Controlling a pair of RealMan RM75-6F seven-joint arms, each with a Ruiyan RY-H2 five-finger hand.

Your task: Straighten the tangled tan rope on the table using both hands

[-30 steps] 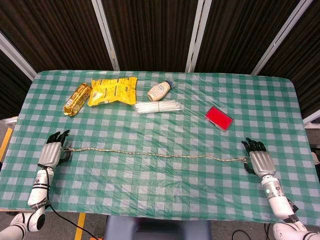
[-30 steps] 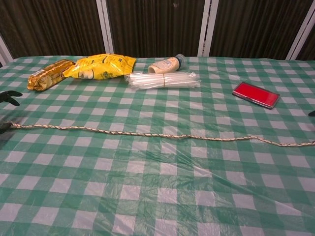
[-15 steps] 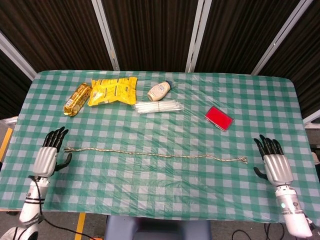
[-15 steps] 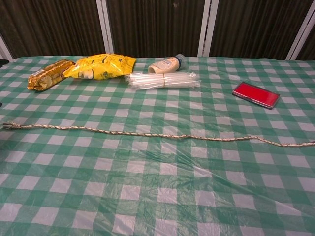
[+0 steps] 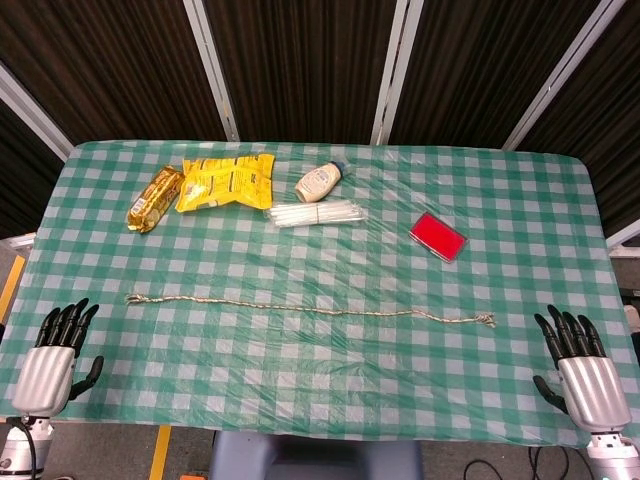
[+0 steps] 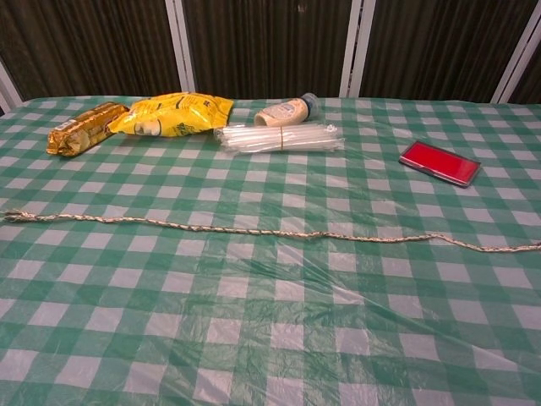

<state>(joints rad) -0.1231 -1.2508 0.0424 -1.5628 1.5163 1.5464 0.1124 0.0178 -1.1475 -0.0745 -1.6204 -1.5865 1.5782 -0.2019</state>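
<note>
The tan rope (image 5: 310, 309) lies nearly straight across the frame's middle on the bench (image 5: 330, 370). Left hand (image 5: 48, 366) and right hand (image 5: 583, 375), bottom corners, hold nothing, fingers (image 5: 66, 322) spread.

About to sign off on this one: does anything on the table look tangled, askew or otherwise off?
Nothing stands out. The tan rope lies in one nearly straight line across the table, with no loops. Both the left hand and right hand are open and clear of it.
</note>
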